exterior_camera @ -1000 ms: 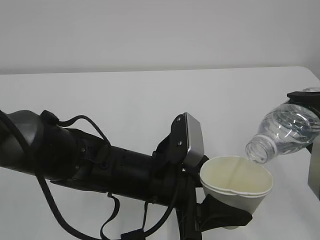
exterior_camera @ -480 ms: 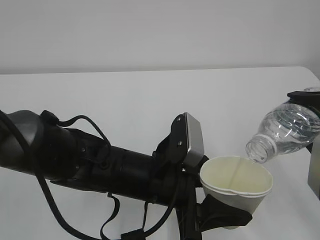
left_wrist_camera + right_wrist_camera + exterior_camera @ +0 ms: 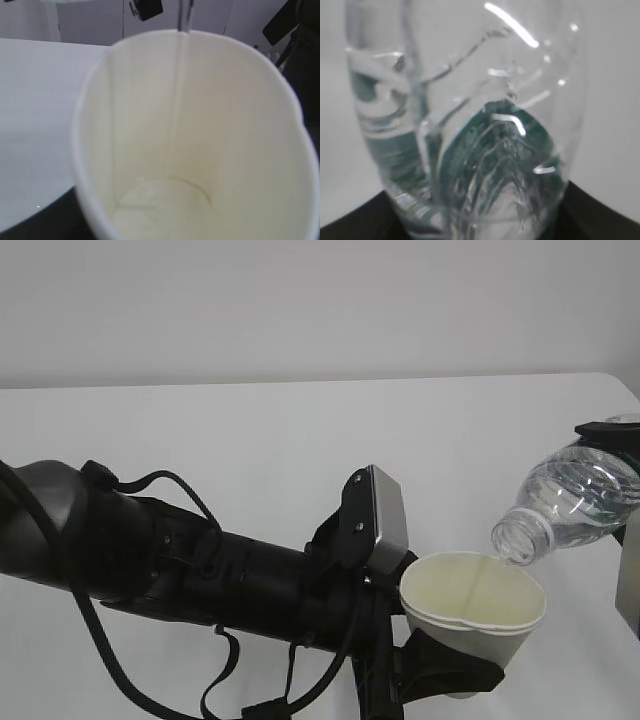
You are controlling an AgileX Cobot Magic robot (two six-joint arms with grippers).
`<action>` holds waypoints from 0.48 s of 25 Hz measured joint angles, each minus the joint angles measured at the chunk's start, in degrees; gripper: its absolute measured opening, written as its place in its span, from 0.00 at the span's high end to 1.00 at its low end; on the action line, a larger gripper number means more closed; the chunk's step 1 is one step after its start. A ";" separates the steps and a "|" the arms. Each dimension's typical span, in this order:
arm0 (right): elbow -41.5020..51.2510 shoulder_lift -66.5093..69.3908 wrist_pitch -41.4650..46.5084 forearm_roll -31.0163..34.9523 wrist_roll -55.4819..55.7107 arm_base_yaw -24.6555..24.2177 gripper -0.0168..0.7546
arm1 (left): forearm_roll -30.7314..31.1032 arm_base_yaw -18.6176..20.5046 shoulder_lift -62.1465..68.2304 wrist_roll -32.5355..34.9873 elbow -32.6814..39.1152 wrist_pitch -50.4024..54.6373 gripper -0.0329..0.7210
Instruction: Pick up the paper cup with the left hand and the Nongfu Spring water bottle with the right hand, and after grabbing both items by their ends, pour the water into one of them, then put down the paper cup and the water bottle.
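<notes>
Both pincers are gripping at lower right: left pincer (image 3: pixel 440 665) clasping the cup (image 3: pixel 473 615), right pincer (image 3: pixel 625 490) tilting the bottle (image 3: pixel 570 502) beside its rim, risking water spilling onto the desk (image 3: pixel 250 440).

No readable text, brand, number or sign in any view. The bottle (image 3: pixel 465 150) in the right hand shows only a blurred green patch through the clear plastic at the gripped end, with no lettering that can be made out; in the exterior view it shows no label at all. The cup (image 3: pixel 473 612) in the left hand is plain, inside and out, and the grey block (image 3: pixel 385 520) just behind it carries no marking.
</notes>
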 joint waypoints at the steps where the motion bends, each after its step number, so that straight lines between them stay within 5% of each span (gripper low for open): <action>1: 0.00 0.00 0.00 0.00 0.00 0.00 0.41 | 0.00 0.00 0.00 0.00 0.00 0.00 0.40; 12: 0.00 0.00 0.00 0.03 -0.76 0.00 0.41 | 0.00 0.00 0.00 0.00 0.00 0.00 0.40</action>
